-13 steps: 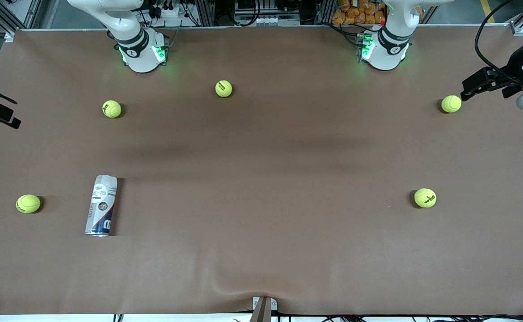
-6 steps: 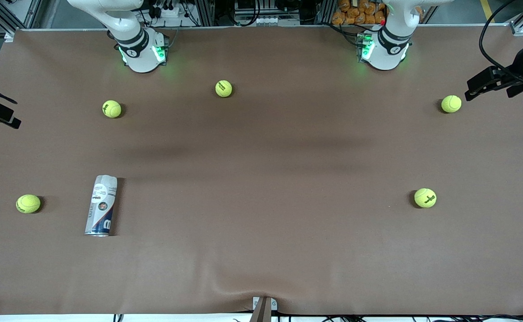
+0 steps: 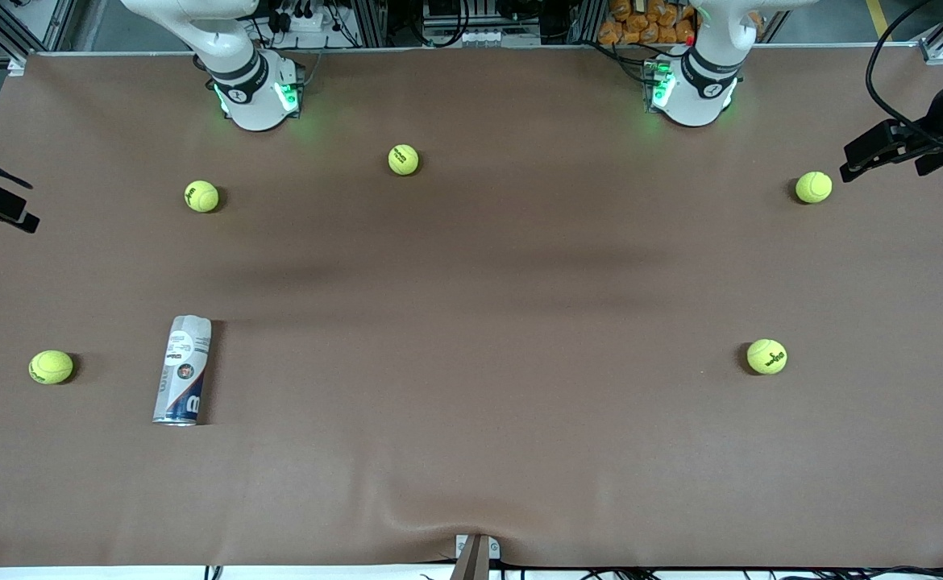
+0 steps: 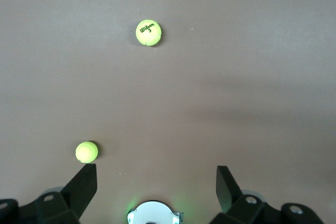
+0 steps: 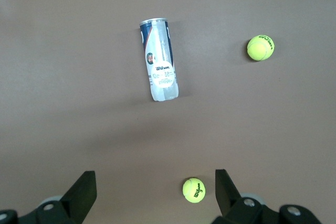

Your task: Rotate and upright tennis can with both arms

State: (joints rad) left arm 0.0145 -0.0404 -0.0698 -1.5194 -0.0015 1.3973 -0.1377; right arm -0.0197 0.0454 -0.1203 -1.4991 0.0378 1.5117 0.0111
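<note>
Right wrist view, tennis can (image 5: 159,60) lying flat (white-blue label, silver rim), both grippers' fingers spread.

We note one clear change: the left gripper (image 3: 854,165), at the left arm's end of the table, sits slightly farther out toward the table edge than a second ago, at about 3 o'clock from the nearby tennis ball (image 3: 813,187), and a wider gap shows between them. The right gripper (image 3: 24,224) shifts barely, a touch toward 6 o'clock at the right arm's end.
</note>
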